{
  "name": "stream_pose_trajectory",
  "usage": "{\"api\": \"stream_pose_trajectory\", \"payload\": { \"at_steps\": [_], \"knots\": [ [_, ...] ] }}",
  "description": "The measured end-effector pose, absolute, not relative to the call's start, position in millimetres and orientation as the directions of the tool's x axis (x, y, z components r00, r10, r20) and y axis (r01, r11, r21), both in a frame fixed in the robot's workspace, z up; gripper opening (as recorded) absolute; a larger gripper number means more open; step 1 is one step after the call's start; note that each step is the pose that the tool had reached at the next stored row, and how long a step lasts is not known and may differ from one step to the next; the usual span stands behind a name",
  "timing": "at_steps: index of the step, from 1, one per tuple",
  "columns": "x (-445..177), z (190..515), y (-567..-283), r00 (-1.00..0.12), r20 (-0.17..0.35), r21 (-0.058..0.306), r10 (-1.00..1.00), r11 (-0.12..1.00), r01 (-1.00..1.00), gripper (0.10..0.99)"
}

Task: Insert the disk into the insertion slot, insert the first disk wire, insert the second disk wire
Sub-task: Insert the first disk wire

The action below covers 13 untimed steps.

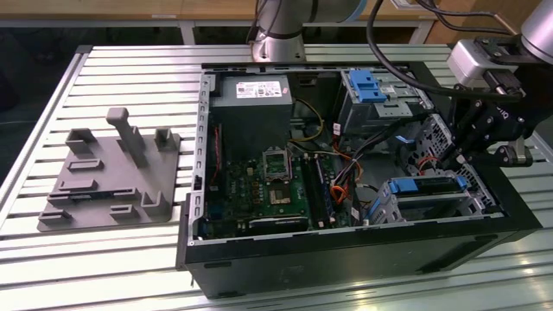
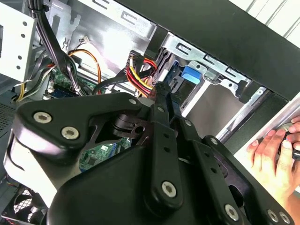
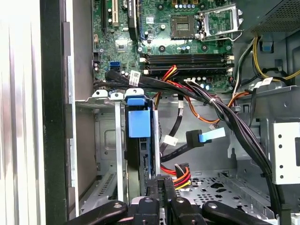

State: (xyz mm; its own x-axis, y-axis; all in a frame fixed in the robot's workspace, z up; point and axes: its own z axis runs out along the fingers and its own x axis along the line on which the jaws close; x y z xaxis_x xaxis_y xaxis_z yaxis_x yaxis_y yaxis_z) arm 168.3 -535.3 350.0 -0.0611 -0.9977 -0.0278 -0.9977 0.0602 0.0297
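Okay, disk (image 1: 428, 185) sits in the insertion slot (image 1: 436, 206); gripper (image 1: 451, 161) at its one o'clock in the exterior view, fingers (image 3: 153, 188) nearly together, anything between them hidden.

I see a slatted metal table (image 1: 129, 65) across most of the exterior view. Glare (image 1: 78, 272) is strong on the slats at 7 o'clock. A wood-topped bench (image 1: 129, 8) with a white leg (image 1: 186, 29) runs along 12 o'clock. There's dark floor (image 1: 52, 39) at 10 to 11 o'clock, between bench and table.
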Motion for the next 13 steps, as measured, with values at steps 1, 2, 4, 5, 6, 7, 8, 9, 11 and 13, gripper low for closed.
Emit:
{"api": "stream_pose_trajectory", "payload": {
  "at_steps": [1,2,4,5,6,7,8,9,11,13],
  "knots": [
    [168.3,350.0,-535.3,-0.061,-0.028,0.030,-0.998,0.060,-0.998,0.165],
    [168.3,349.8,-535.3,-0.061,-0.027,0.030,-0.998,0.060,-0.998,0.165],
    [168.4,349.7,-535.3,-0.061,-0.024,0.029,-0.998,0.060,-0.998,0.165],
    [168.5,349.6,-535.3,-0.061,-0.022,0.029,-0.998,0.060,-0.998,0.165],
    [168.6,349.4,-535.3,-0.061,-0.021,0.029,-0.998,0.060,-0.998,0.165],
    [168.6,349.2,-535.3,-0.061,-0.020,0.029,-0.998,0.061,-0.998,0.165],
    [168.6,349.1,-535.3,-0.061,-0.019,0.029,-0.998,0.061,-0.998,0.165],
    [168.6,349.0,-535.3,-0.061,-0.019,0.029,-0.998,0.061,-0.998,0.165],
    [168.6,348.6,-535.4,-0.061,-0.018,0.029,-0.998,0.060,-0.998,0.165],
    [168.7,348.2,-535.5,-0.060,-0.018,0.029,-0.998,0.059,-0.998,0.165]
  ]
}}
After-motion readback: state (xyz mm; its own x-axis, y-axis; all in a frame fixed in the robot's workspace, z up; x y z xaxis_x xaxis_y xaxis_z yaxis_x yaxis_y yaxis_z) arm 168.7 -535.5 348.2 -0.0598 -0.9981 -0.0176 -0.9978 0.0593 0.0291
